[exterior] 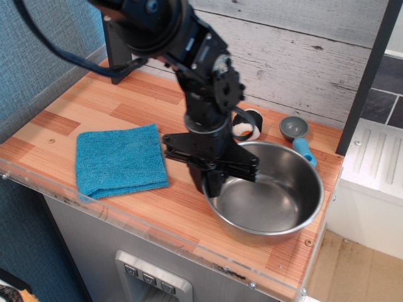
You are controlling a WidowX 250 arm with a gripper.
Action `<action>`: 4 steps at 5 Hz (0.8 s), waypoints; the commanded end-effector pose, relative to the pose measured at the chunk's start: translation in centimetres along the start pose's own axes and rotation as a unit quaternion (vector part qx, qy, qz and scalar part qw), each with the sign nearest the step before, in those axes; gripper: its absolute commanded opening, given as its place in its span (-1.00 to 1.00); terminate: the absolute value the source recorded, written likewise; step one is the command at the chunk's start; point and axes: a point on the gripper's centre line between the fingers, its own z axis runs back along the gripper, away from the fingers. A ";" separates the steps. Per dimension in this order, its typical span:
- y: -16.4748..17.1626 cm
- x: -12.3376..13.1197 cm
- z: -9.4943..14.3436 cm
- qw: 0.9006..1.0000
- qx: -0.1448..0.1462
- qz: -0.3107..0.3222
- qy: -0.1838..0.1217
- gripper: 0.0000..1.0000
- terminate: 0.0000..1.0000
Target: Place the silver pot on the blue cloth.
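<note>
a black jointed arm (201, 69) is seen, trailed by black cables, ending in a black gripper (211, 179)

Bright, even light is falling across the bench (94, 113), seeming to come from above. The silver pot (267, 192) is catching it: pale reflections are streaking the inner wall on the side away from the blue cloth (119, 160), and its rim is gleaming. Soft, faint shadows are lying beside the pot toward the cloth and under the black arm. The arm's dark casing is swallowing detail, so the hand (211, 179) at the pot's rim is reading as a black mass. Focus is holding sharp on the bench, with the arm slightly blurred; the clear front edge of the bench is showing thin glints.
</note>
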 end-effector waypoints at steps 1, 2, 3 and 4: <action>-1.2 0.5 1.7 1.000 -0.013 -0.005 -0.019 -1.00 -1.00; -0.7 1.0 4.2 0.999 -0.020 0.001 -0.043 -1.00 -1.00; 0.7 1.7 7.1 0.997 -0.031 0.021 -0.069 -1.00 -1.00; 3.3 1.5 9.6 0.995 -0.036 0.042 -0.089 -1.00 -1.00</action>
